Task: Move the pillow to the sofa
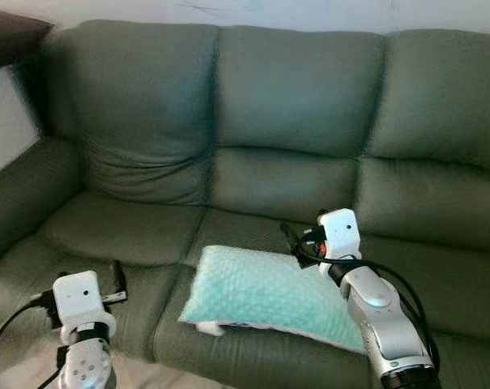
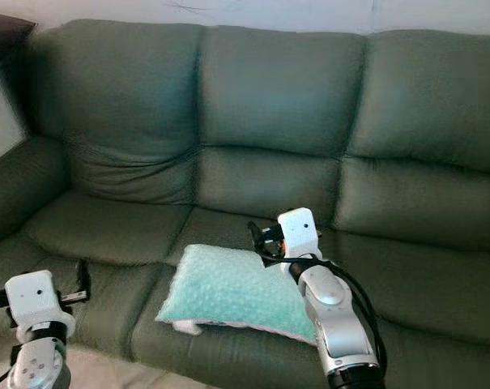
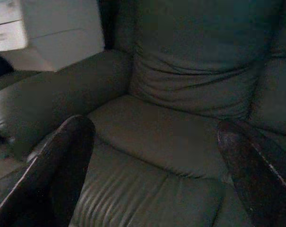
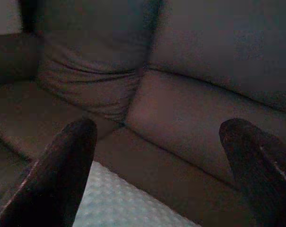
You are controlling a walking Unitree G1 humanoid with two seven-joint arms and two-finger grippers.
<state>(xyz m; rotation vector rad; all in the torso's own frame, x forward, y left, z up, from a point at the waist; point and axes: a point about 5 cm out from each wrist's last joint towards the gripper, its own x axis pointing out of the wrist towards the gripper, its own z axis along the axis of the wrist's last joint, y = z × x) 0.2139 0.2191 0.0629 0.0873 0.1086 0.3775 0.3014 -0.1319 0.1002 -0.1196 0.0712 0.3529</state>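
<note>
The head views are evenly, softly lit and fairly sharp. Both wrist views are rendered dim and grainy, with the near black fingers (image 3: 62, 165) blurred out of focus.

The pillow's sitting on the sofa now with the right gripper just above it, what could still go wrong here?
1. The pillow lies near the front edge of the sofa seat, one corner close to the edge, so it might slide off.
2. The right gripper, fingers open, hovers at the pillow's back edge; pulling back low could snag and drag it.
3. The left gripper is open over the left seat; a swing could brush the pillow.
</note>
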